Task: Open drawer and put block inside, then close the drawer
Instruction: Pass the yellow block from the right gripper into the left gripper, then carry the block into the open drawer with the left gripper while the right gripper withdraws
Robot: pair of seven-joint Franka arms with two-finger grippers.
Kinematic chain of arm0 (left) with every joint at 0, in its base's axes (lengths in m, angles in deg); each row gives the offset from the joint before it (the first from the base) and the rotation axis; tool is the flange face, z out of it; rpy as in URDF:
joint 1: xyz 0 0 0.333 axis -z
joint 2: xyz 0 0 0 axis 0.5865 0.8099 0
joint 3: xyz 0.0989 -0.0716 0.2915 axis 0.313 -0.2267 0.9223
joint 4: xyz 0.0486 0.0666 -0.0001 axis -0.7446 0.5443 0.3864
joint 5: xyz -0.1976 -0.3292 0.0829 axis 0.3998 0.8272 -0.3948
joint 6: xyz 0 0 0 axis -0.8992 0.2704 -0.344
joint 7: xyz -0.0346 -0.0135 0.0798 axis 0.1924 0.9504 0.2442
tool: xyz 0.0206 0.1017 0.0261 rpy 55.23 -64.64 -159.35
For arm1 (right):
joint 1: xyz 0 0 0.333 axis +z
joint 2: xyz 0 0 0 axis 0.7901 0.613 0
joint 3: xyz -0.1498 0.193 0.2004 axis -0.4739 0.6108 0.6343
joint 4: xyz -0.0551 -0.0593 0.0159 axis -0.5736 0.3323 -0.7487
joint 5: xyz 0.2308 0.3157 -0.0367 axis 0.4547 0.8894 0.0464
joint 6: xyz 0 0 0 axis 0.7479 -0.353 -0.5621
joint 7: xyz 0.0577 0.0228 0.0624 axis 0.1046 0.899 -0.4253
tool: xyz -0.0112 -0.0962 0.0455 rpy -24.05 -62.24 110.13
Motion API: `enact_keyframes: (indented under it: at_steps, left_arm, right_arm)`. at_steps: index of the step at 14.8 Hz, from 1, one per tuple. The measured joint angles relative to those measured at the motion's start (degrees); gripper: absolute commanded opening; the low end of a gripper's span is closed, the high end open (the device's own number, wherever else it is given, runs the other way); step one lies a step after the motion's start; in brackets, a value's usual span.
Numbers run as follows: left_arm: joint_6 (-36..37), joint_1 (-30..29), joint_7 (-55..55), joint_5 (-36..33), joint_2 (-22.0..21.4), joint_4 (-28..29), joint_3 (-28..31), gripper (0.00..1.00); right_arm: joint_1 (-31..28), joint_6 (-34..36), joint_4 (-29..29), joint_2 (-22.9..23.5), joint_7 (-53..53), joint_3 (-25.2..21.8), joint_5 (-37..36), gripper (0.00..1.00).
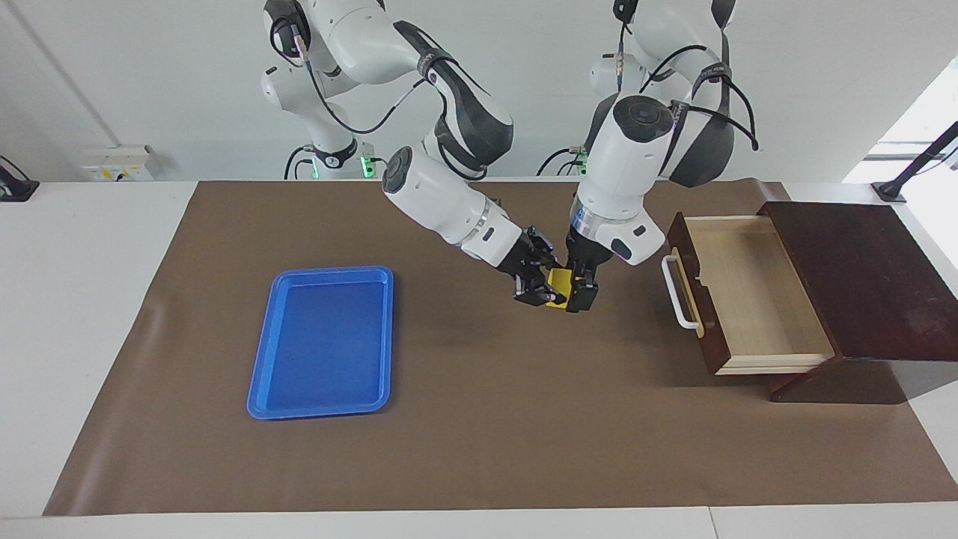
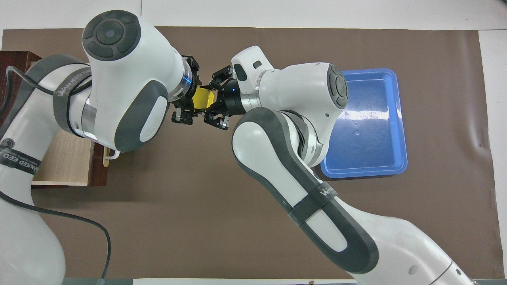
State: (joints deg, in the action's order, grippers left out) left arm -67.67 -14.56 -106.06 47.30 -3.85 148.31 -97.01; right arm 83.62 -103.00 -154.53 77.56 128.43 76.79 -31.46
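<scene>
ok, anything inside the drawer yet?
No. The drawer is pulled open and its pale interior looks bare in the facing view; overhead, the left arm covers most of it. The block is in the air between the right hand and left hand, over the mat.

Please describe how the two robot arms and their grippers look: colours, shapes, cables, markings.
Both arms have glossy white rounded shells with dark grey joint bands and round grey caps. Black cables loop along the upper links. The left gripper and right gripper are black, skeletal linkages. Grey straps carry white lettering.
</scene>
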Motion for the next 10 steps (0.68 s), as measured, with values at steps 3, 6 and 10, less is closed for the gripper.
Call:
enact_keyframes:
  at_steps: [3, 6, 10]
  left_arm:
    - [0.75, 0.01, 0.49, -0.08, 0.01, -0.06, 0.16, 0.32]
    - [0.95, 0.01, 1.05, -0.22, 0.03, -0.11, 0.32, 0.02]
    - [1.01, 0.02, 1.05, -0.22, 0.03, -0.12, 0.33, 0.0]
  right_arm:
    - [-0.03, 0.02, -0.08, 0.02, 0.09, -0.04, 0.0, 0.0]
    - [-0.01, 0.33, -0.14, 0.03, 0.33, 0.02, -0.01, 0.0]
    - [-0.01, 0.34, -0.14, 0.03, 0.28, 0.03, -0.01, 0.0]
